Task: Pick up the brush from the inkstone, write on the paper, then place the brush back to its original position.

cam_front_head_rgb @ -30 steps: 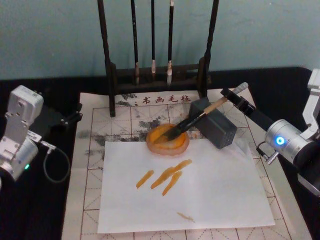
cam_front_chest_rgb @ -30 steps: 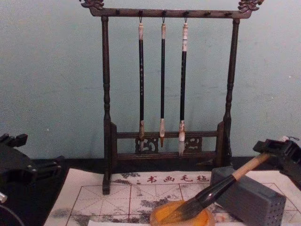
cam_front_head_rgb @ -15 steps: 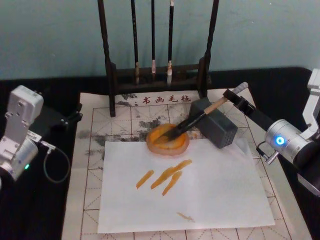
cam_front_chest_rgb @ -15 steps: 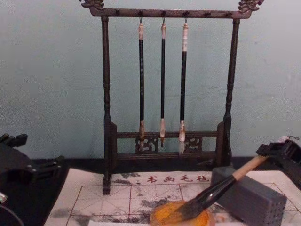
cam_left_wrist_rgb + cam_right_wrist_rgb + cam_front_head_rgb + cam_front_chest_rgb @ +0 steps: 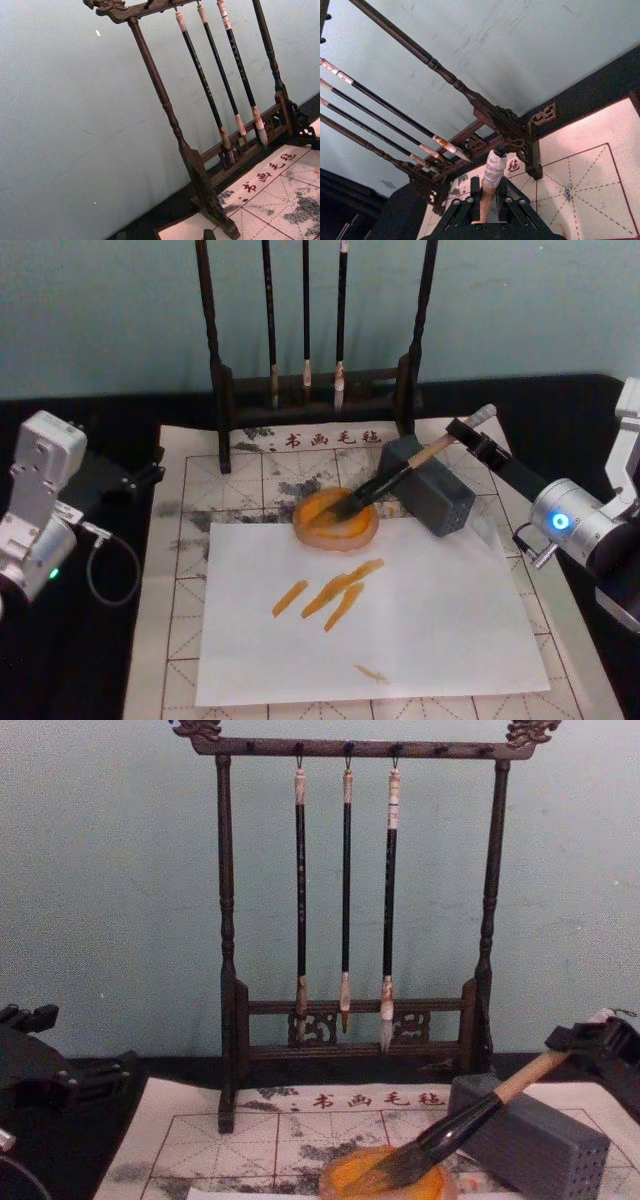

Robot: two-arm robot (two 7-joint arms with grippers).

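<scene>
Clamping the brush (image 5: pixel 400 472) near its white-capped top, the right gripper (image 5: pixel 470 438) has its jaws closed on the pale handle; the right wrist view shows the cap standing out just past the gripper (image 5: pixel 487 200). From the gripper the brush slants down and off to the left, its dark bristles lying in the orange inkstone (image 5: pixel 322 530). Between gripper and inkstone the handle crosses the top of a grey block (image 5: pixel 440 505) — whether it touches I cannot tell. The paper (image 5: pixel 190 502) with its red grid spreads below and to the left of the gripper, and on it lies a white sheet (image 5: pixel 420 620) marked with orange strokes (image 5: pixel 330 592). Beyond the gripper, farther left, stands the brush rack (image 5: pixel 215 370). The left gripper (image 5: pixel 155 468) sits well apart over the dark desk (image 5: pixel 100 660) — fully open.
</scene>
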